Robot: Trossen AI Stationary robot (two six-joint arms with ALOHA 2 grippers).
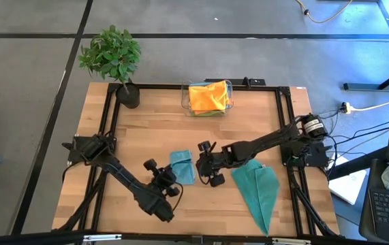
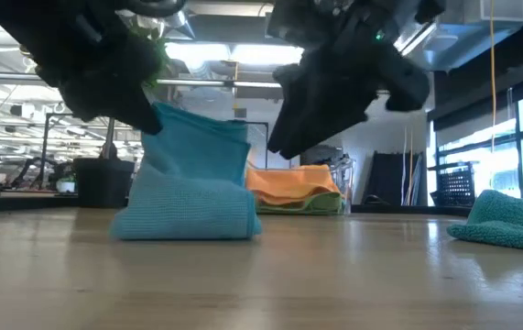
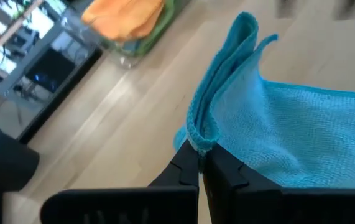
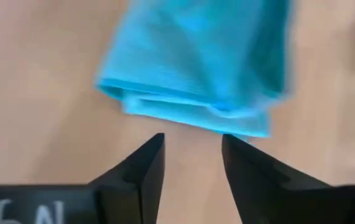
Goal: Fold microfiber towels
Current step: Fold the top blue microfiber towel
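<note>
A light-blue microfiber towel (image 1: 182, 167) lies folded on the table's middle near part; it also shows in the low view (image 2: 192, 197). My left gripper (image 1: 173, 177) is shut on its left edge. My right gripper (image 1: 200, 163) hangs open just right of the towel, a little above the table, touching nothing; its fingers (image 4: 146, 168) point at the towel's folded edge (image 4: 189, 112). A teal towel (image 1: 259, 190) lies bunched on the table at the near right. An orange towel (image 1: 208, 95) lies on a lime-green one in the clear bin. My left gripper pinches the light-blue towel's folded edge (image 3: 197, 138) between its two fingers (image 3: 186, 167); several layers lie together there. The fingers come slanting from the table's near left. The held edge (image 2: 158, 117) stands raised, and the towel's lower part (image 2: 188, 225) rests on the table.
The clear plastic bin (image 1: 208, 99) stands at the table's far middle. A potted plant (image 1: 116, 61) stands at the far left corner. A black frame rail (image 1: 105, 136) runs around the table top. Bare wood shows between the light-blue towel and the bin.
</note>
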